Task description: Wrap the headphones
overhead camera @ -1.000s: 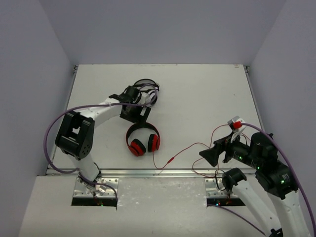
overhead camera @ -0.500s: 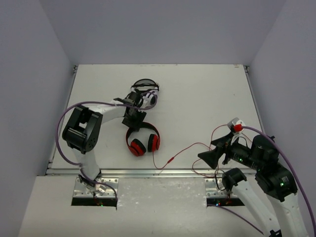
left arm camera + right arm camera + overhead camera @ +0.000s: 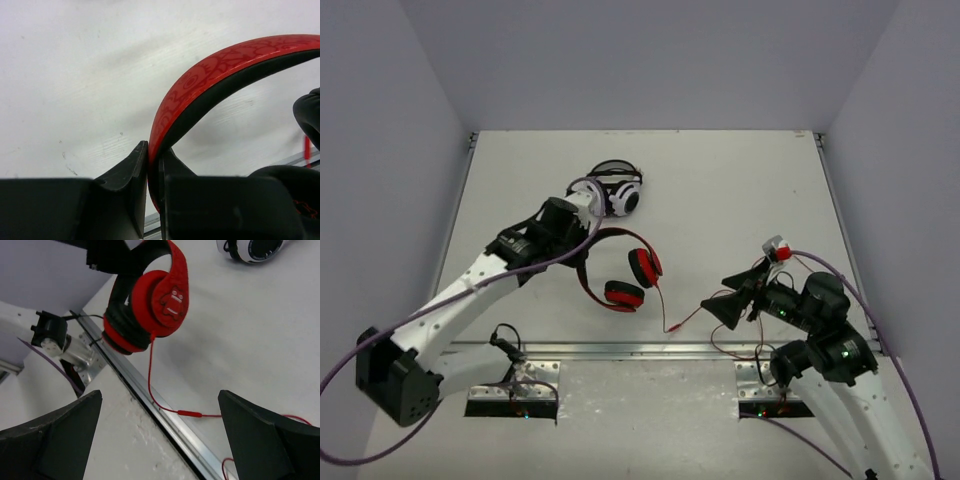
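We found the left claw (image 3: pixel 153 150) pinched shut on the headband of the headphones (image 3: pixel 625 270), both fingers bearing on the band's two faces near the middle. Held so, the headphones hung off the worktop (image 3: pixel 740 190) in front of the left arm, the cups dangling below the band. We judged this grip suited to the task: it steadies the frame and leaves the cups and band open to take turns of cable.

The cable (image 3: pixel 149 375) dropped from the right-hand cup to the worktop, ran beside the near rail (image 3: pixel 620 349) and went on toward the right arm, where we could not follow it to its end. None of it was wound on yet; we rated the wrapping as not begun.

The right claw (image 3: pixel 159 395) stood spread wide and gripping nothing, facing the headphones across a gap, with the slack cable lying below it.

The white-and-black headphones (image 3: pixel 618 190) lay just behind the left arm's wrist, so room that way was tight. Open worktop lay to the right and rear. The cable's closeness to the rail was the main hazard: we thought it could snag there when drawn in.
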